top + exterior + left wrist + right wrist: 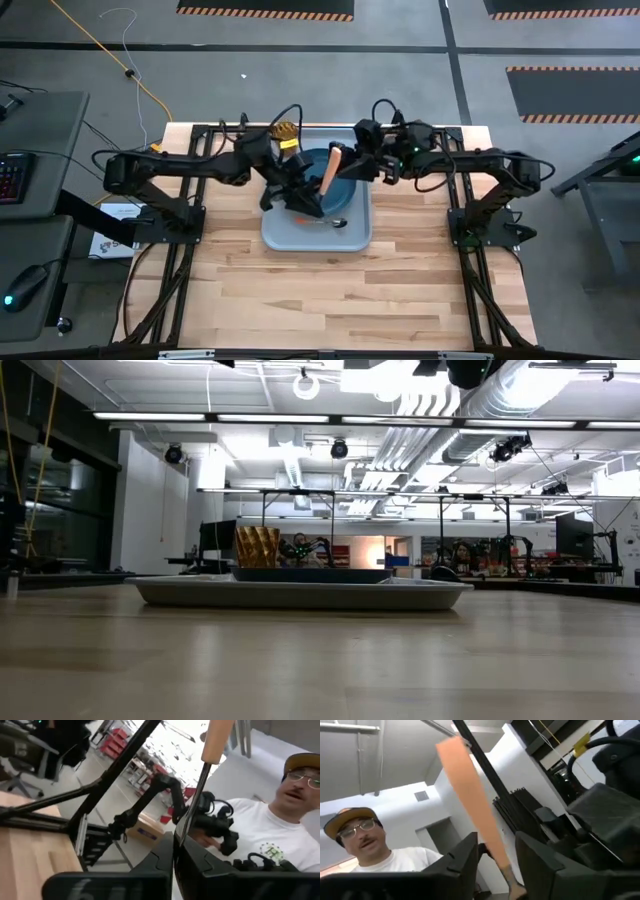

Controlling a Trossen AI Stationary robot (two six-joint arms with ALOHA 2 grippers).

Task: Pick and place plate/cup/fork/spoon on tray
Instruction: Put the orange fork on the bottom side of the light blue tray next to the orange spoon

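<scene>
Two arms meet over the tray (280, 238), which lies flat on the wooden surface (330, 300) between them.

Left gripper (310, 203): positioned above the tray's middle. In its wrist view (174, 840) the jaws are closed on the thin metal shaft of the fork (192, 805). The orange handle stands up and away from them. The tines are hidden in the grip.

Right gripper (352, 166): reaching in from the opposite side over the plate (345, 185). In its wrist view (495, 845) the jaws stand open with the fork's orange handle (470, 785) running between the two fingers. Contact between fingers and handle cannot be determined.

Fork position, high view (332, 166): held in the air above the plate, tilted, not resting on anything.

Plate: dark blue, sitting in the tray. In the low view its rim (310, 574) shows just above the tray's wall (300, 595).

Cup (285, 132): upright at the tray's far corner on the left arm's side. It is amber and ribbed in the low view (257, 547).

Spoon (335, 222): lying flat in the tray, along its near edge, just beside the plate and clear of both grippers.

One person in a white shirt (270, 840) and a cap (350, 817) appears beyond the table in both wrist views.
</scene>
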